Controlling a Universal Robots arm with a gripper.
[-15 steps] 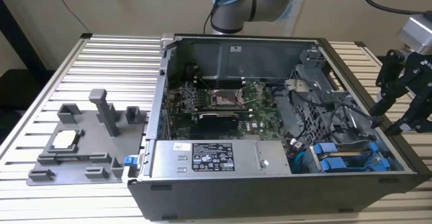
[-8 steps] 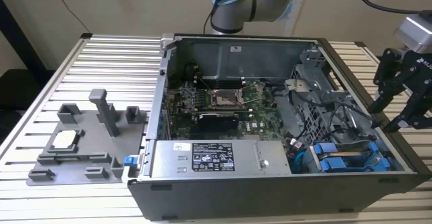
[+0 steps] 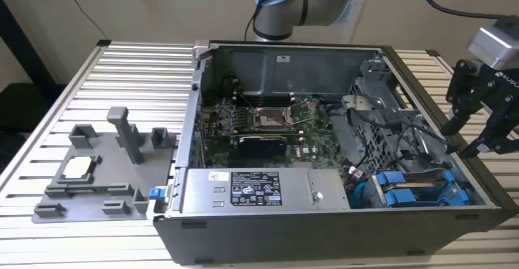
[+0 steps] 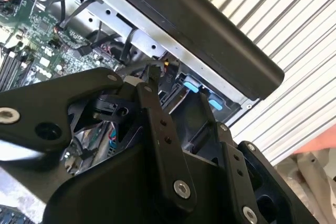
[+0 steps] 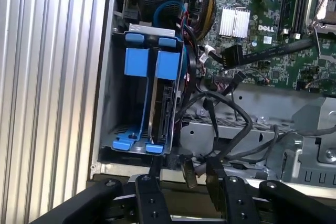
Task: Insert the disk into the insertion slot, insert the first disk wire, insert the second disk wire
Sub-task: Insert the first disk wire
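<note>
The disk (image 5: 164,100) sits in its slot (image 5: 112,82). The gripper (image 5: 182,176), fingers spread and empty, flanks a wire plug (image 5: 189,174); closing squarely, centred on it, seems wise.

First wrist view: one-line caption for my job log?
Open black gripper beside the grey metal drive cage, where the silver-grey hard drive in its bright blue plastic carrier sits slotted.
</note>
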